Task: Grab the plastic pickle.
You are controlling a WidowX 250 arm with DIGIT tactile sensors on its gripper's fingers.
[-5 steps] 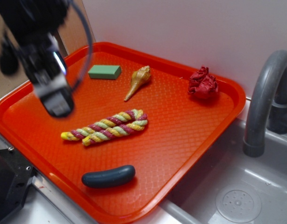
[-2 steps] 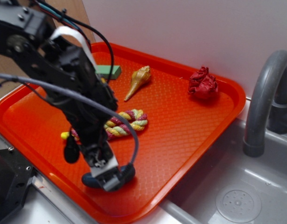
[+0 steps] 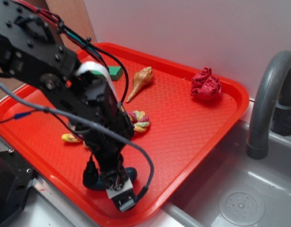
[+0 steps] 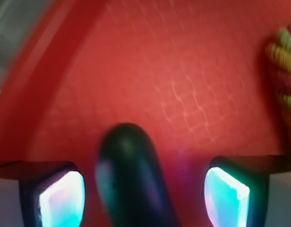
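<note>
The plastic pickle (image 3: 131, 173) is dark teal-grey and lies near the front edge of the orange tray (image 3: 192, 127). The arm hides most of it in the exterior view. In the wrist view the pickle (image 4: 131, 175) lies between my two fingers, nearer the left one (image 4: 62, 198), with a gap on each side. My gripper (image 4: 145, 196) is open and down around the pickle. In the exterior view the gripper (image 3: 119, 189) sits low over the tray's front.
A multicoloured braided rope (image 3: 138, 120) lies mid-tray, partly behind the arm. A light-green block (image 3: 115, 72), a seashell (image 3: 140, 81) and a red crumpled ball (image 3: 205, 85) lie at the back. A grey faucet (image 3: 268, 104) and sink (image 3: 240, 203) stand to the right.
The arm lowered over the tray's front. The gripper now straddles the pickle and covers more of it. The pickle has not moved.
</note>
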